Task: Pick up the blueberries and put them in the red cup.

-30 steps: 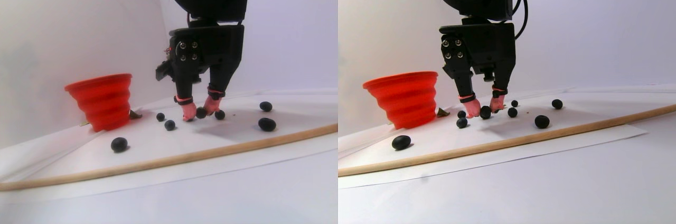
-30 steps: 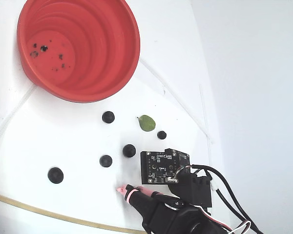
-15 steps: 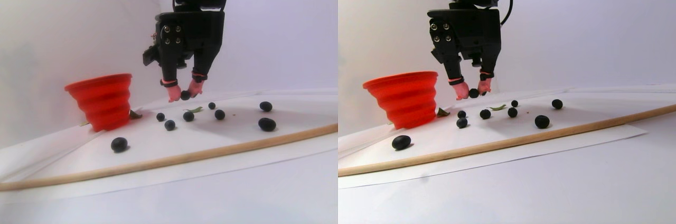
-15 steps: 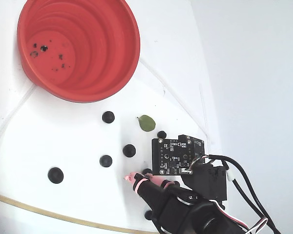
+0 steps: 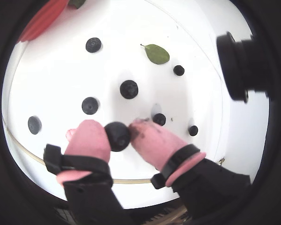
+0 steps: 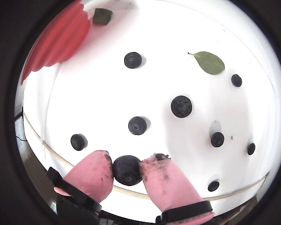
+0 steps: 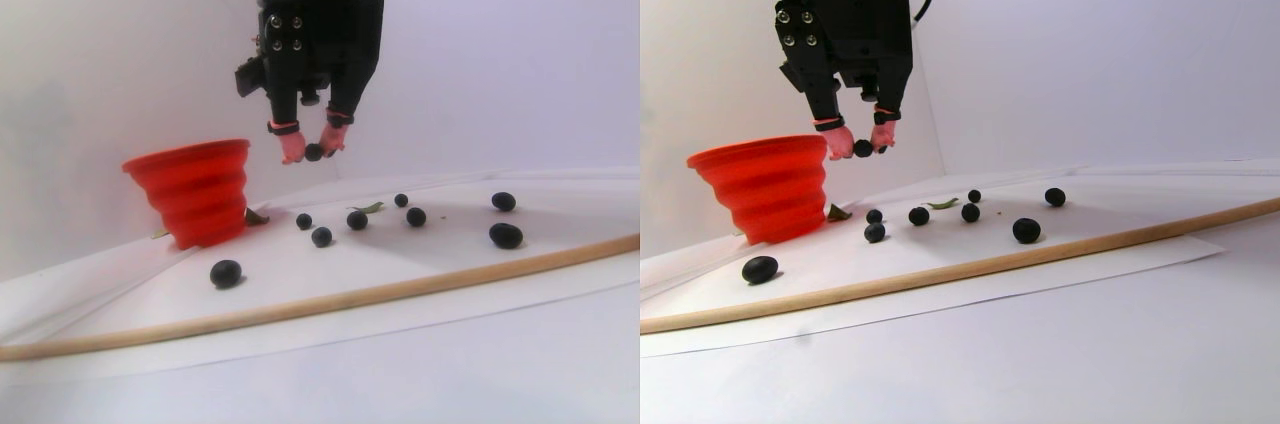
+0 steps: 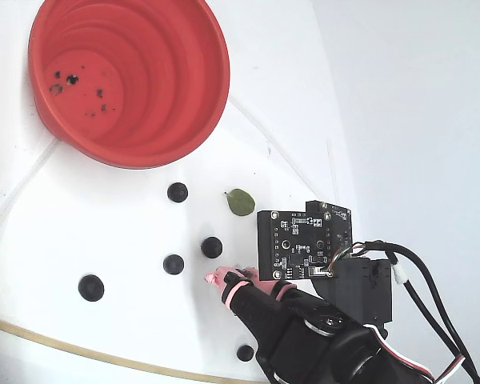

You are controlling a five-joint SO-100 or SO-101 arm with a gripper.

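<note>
Berry (image 5: 117, 136) sits pinched between the pink fingertips (image 5: 88, 139) of the pincer (image 7: 314, 152), which a second ago was down on the tabletop (image 7: 300, 284) among the others and has since risen clear of it. In the stereo pair view it now hangs at about rim height, just right of the cup (image 7: 195, 192) and not yet over it. Loose berries (image 6: 181, 106) and a leaf (image 6: 209, 62) remain on the white sheet below. The cup's bottom (image 8: 88, 88) shows only dark specks. So the pick looks done; what remains, I judge, is carrying across the rim and releasing.
</note>
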